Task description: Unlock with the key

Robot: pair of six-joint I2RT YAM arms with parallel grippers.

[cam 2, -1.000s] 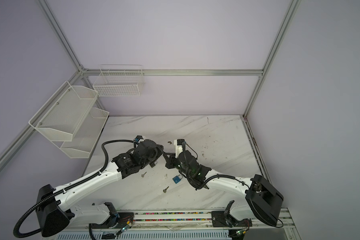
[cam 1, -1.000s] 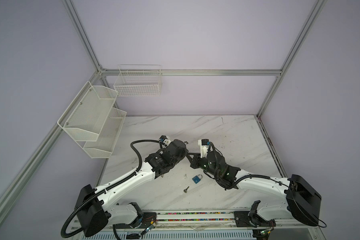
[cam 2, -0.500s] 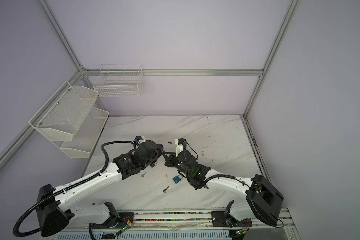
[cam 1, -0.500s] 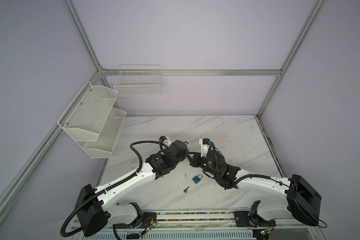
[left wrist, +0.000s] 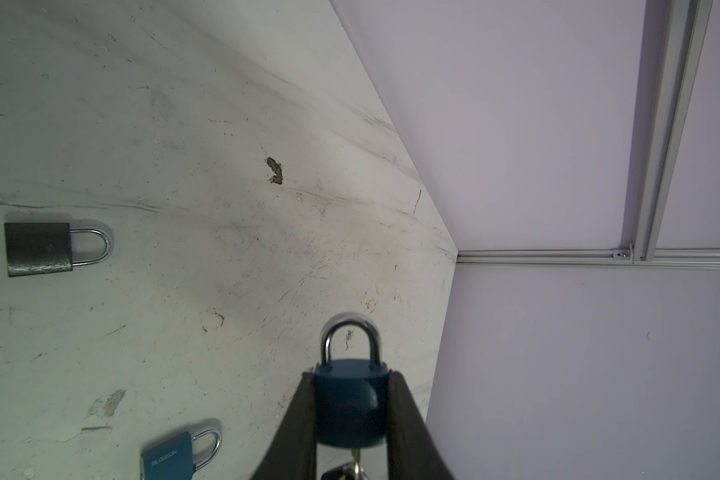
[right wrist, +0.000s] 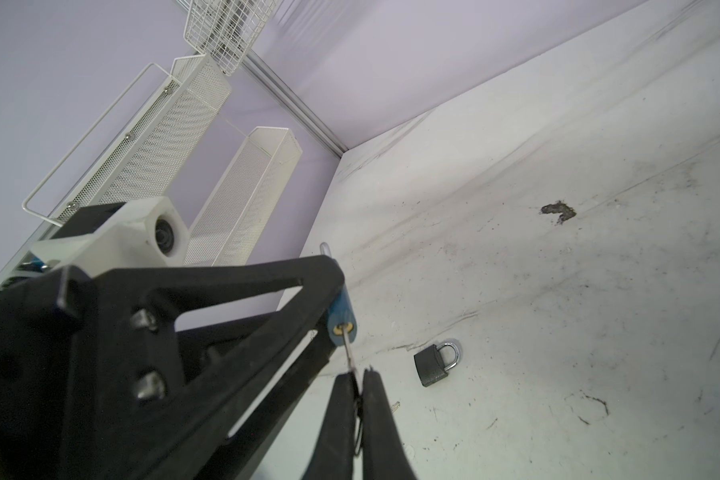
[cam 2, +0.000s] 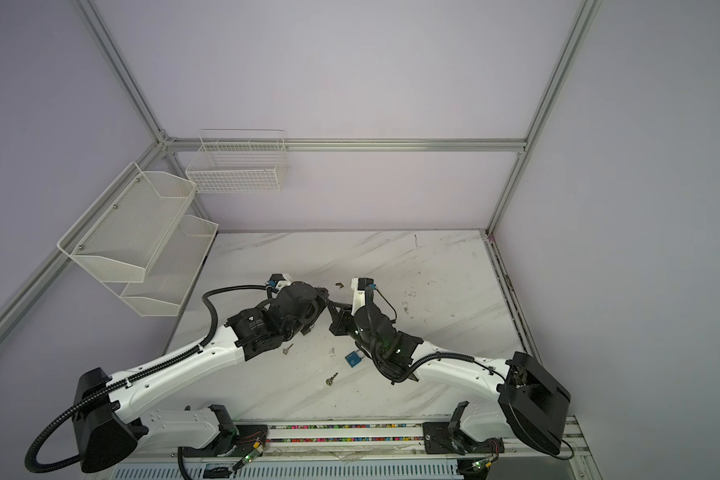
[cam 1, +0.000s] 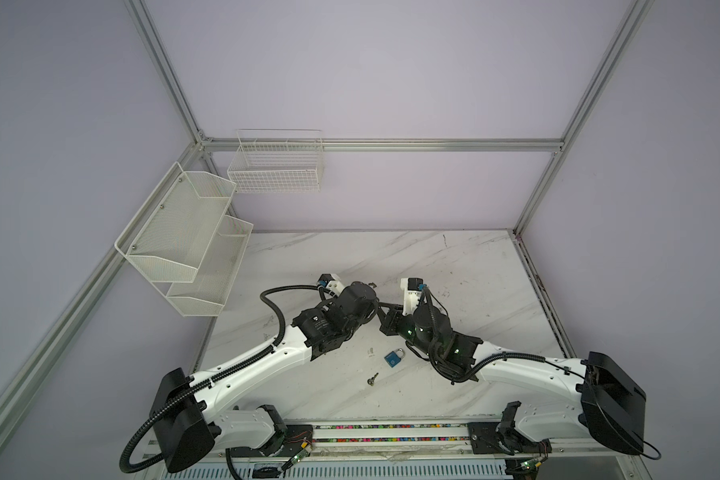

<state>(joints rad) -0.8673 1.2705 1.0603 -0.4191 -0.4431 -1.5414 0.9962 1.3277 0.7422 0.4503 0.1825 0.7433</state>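
While left jaws pinch dark blue padlock (left wrist: 348,399) by body sides, right jaws press together on key (right wrist: 348,348), blade seated in padlock's keyhole. Padlock held above worktop (left wrist: 142,124) middle. Grey padlock (left wrist: 38,248) and lighter blue padlock (left wrist: 167,457) lie on worktop.

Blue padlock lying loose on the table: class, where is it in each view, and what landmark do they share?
In a top view: loose blue padlock, front centre of the marble table.
In a top view: same spot.
Left wrist: it lies apart from the grey padlock.
Right wrist: not in it.
Shared landmark: the marble table.
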